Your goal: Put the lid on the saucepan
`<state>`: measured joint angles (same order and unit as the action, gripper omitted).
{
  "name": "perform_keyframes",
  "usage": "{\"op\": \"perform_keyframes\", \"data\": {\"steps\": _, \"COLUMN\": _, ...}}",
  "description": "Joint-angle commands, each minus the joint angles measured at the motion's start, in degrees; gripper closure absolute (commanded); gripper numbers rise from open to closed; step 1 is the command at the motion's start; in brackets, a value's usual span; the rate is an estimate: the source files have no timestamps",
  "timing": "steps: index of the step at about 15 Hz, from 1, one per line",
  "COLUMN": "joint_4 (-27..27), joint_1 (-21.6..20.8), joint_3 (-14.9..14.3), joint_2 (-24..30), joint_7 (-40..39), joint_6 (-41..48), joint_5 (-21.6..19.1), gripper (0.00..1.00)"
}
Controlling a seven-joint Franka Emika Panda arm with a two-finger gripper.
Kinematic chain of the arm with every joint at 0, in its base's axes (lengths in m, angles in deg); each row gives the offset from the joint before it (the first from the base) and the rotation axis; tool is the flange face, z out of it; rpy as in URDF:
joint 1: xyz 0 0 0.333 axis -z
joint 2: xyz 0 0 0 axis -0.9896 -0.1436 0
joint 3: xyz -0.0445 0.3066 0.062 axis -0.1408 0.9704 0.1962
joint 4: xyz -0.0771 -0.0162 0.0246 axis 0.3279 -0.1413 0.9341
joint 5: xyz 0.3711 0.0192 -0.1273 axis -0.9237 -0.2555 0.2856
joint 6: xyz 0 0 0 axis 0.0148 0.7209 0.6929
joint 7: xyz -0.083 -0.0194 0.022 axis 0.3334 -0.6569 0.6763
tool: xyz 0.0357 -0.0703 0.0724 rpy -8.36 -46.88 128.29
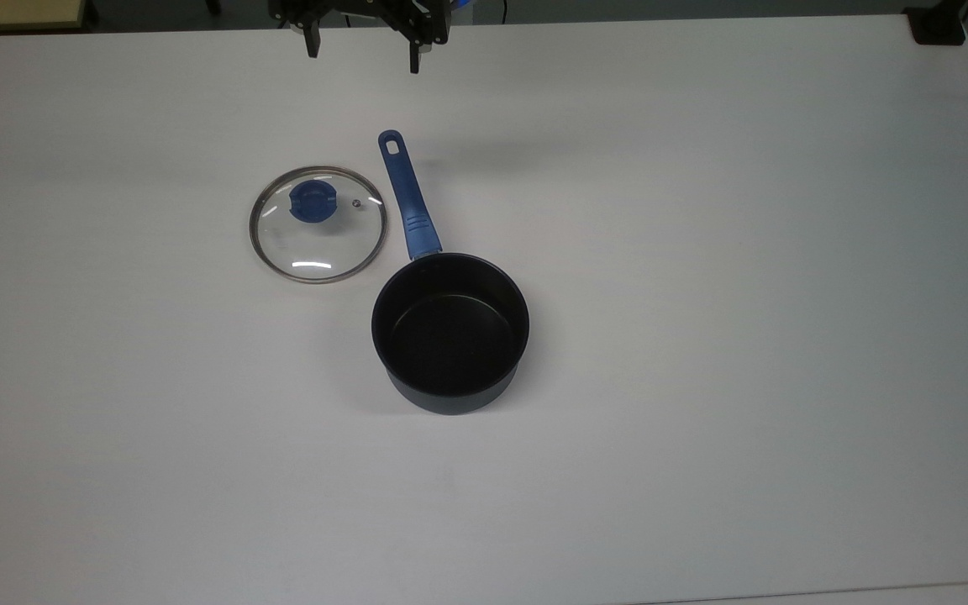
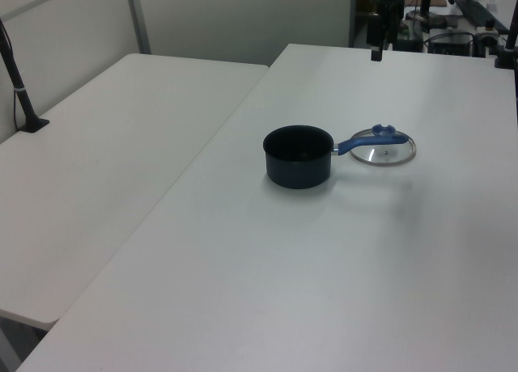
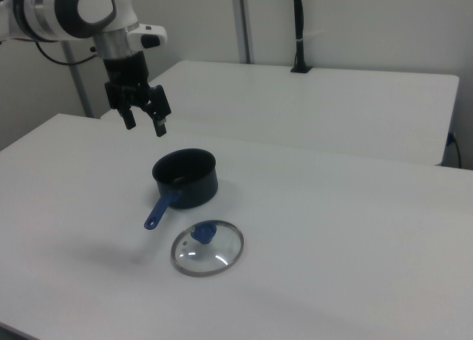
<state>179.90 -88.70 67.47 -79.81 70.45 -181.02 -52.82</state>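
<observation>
My fingers [image 1: 361,52] are hanging spread wide and empty over the table's [image 1: 702,252] far edge; the glass lid [image 1: 318,223] is lying below them in the top view, its blue knob [image 1: 313,202] facing up beside the saucepan [image 1: 449,332].

Look at your arm [image 3: 70,11] in the right view: its links are rounded white shells with a broad dark grey band at the joint, and a pale grey disc caps the side of the wrist. A thin black cable curves away from behind the white shell. Below the wrist you see a small white flange with a dark spot, then a black block that carries the gripper [image 3: 144,123]. Its two fingers [image 3: 159,126] are black, slim and straight, with a clear gap between them. In the top view your gripper [image 1: 362,52] is all black, angular brackets ending in two short prongs.
</observation>
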Motion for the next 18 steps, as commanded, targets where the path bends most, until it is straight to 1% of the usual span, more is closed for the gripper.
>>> {"op": "perform_keyframes", "data": {"steps": 1, "joint_4": 0.9, "joint_1": -0.3, "joint_3": -0.4, "joint_2": 1.3, "joint_7": -1.3, "joint_6": 1.6, "joint_5": -0.3, "gripper": 0.0}}
{"op": "perform_keyframes", "data": {"steps": 15, "joint_4": 1.1, "joint_1": -0.3, "joint_3": -0.4, "joint_2": 1.3, "joint_7": -1.4, "joint_6": 1.5, "joint_5": -0.3, "gripper": 0.0}}
{"op": "perform_keyframes", "data": {"steps": 18, "joint_4": 1.1, "joint_1": 0.5, "joint_3": -0.4, "joint_2": 1.6, "joint_7": -4.9, "joint_6": 1.6, "joint_5": -0.3, "gripper": 0.0}}
